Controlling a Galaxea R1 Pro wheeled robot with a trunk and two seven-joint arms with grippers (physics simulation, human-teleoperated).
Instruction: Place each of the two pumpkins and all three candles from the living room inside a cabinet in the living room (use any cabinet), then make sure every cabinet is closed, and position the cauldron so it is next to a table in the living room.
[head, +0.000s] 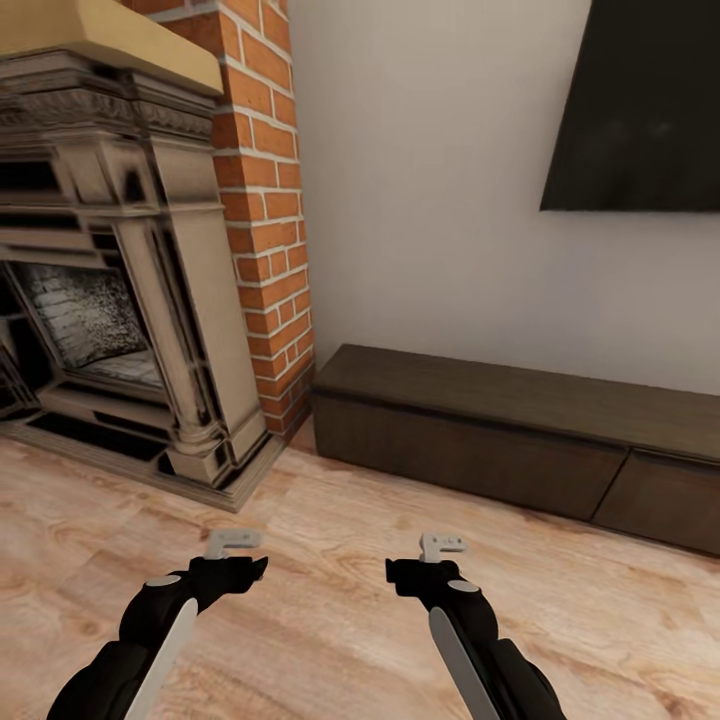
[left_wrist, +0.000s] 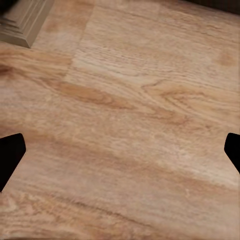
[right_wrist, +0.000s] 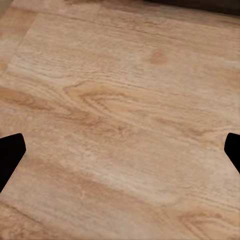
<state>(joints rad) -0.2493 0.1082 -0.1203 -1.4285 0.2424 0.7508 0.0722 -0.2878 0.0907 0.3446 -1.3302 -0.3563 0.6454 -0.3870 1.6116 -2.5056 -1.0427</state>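
Cabinet (head: 480, 440) shut by wall, both grippers spread w/ nothing held

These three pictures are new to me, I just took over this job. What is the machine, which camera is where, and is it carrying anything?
It is a wheeled robot with two black arms. The large picture comes from its head, looking down over the left gripper and the right gripper, both hanging above a wood plank floor. Ahead stands a long, low dark-brown cabinet against the wall, its fronts closed, with a black TV above it and a brick column beside a fireplace. The two small pictures come from cameras on each wrist, looking down at bare floor between the dark fingers at the edges. The fingers stand wide apart, and both grippers hold nothing.
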